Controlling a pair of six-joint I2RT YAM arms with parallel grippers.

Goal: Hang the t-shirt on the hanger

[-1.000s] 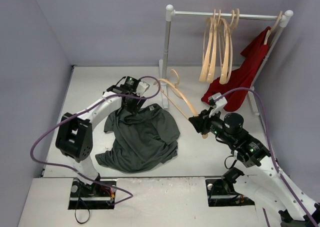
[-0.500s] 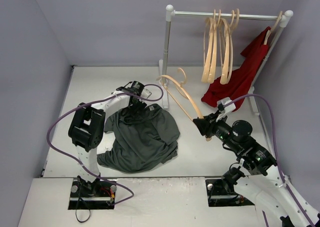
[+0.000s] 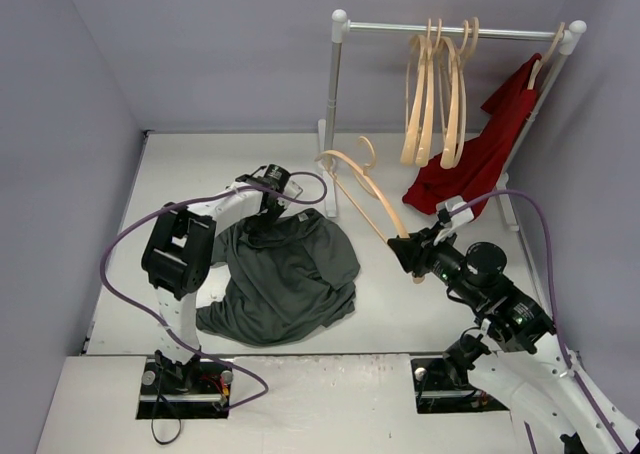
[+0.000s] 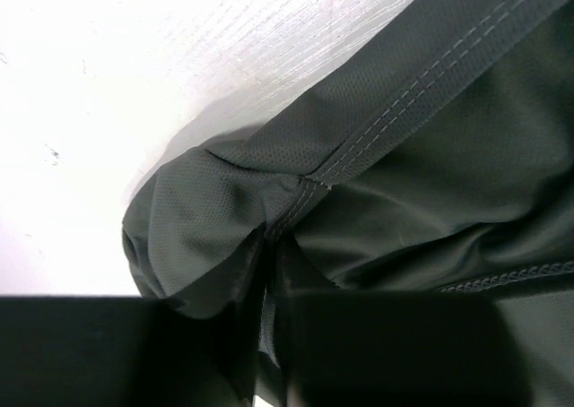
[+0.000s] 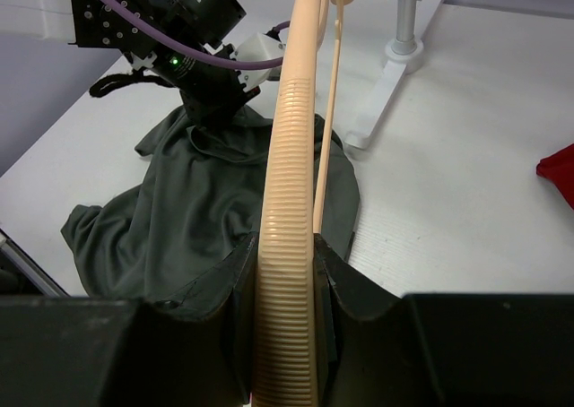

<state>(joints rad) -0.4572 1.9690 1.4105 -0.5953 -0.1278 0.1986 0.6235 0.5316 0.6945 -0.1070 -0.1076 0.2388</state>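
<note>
Two holds are all we have: our left gripper (image 3: 267, 214) pinches the upper edge of the t-shirt (image 3: 290, 276), crumpled left of centre, while our right gripper (image 3: 404, 250) clamps the hanger (image 3: 362, 186) just right of it, not yet threaded in

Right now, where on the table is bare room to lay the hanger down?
Free table: the far-left corner beyond the t-shirt, and the near strip to its right. Crowded: around the rack, hanger and red garment.
</note>
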